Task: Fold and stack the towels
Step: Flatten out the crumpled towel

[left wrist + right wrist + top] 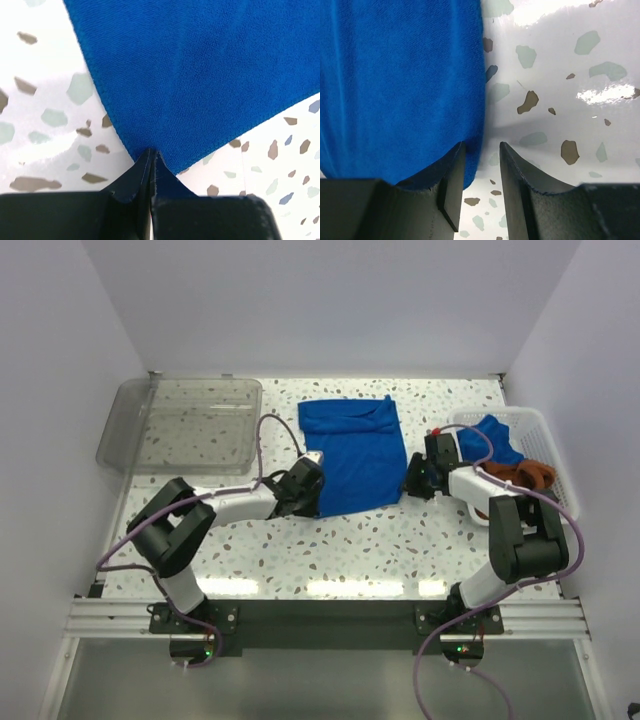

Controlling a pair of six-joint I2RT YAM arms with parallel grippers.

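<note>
As it lies spread, the blue towel point(352, 455) runs near-to-far.

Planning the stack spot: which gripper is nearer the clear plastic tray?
Left. The left gripper pinches the spread blue towel's near-left corner, right of the tray; the right gripper is across the towel at its right edge, beside the white basket.
</note>
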